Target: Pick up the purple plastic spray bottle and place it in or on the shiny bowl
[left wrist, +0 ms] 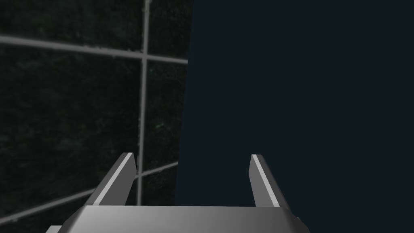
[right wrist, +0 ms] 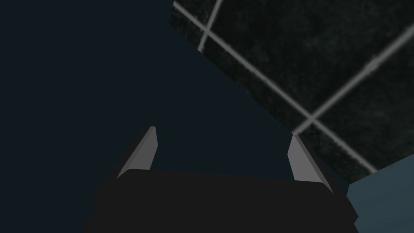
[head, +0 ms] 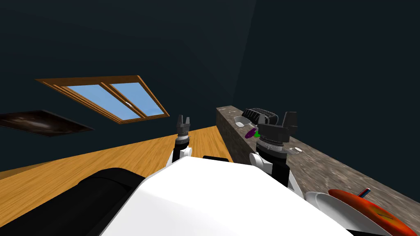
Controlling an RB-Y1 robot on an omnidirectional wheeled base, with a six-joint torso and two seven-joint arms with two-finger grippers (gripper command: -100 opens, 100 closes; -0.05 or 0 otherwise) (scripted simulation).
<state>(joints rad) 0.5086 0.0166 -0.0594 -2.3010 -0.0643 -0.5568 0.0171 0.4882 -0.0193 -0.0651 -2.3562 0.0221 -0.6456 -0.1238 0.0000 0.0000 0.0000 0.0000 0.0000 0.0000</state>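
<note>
The purple spray bottle (head: 249, 133) lies on its side on the speckled stone counter (head: 328, 172) at my right, with something green (head: 257, 134) touching it. Just beyond it sits the grey shiny bowl (head: 242, 121). My right gripper (head: 290, 118) is raised above the counter, to the right of the bottle and apart from it. In the right wrist view that gripper (right wrist: 222, 131) is open with nothing between its fingers. My left gripper (head: 183, 121) points upward over the wooden floor, left of the counter. It is open and empty (left wrist: 192, 155).
A dark ribbed object (head: 258, 114) stands behind the bowl. A small white item (head: 296, 150) lies mid-counter. A white plate (head: 328, 203) holding an orange-red object (head: 365, 207) sits on the near end. Wooden floor (head: 102, 164) stretches to the left.
</note>
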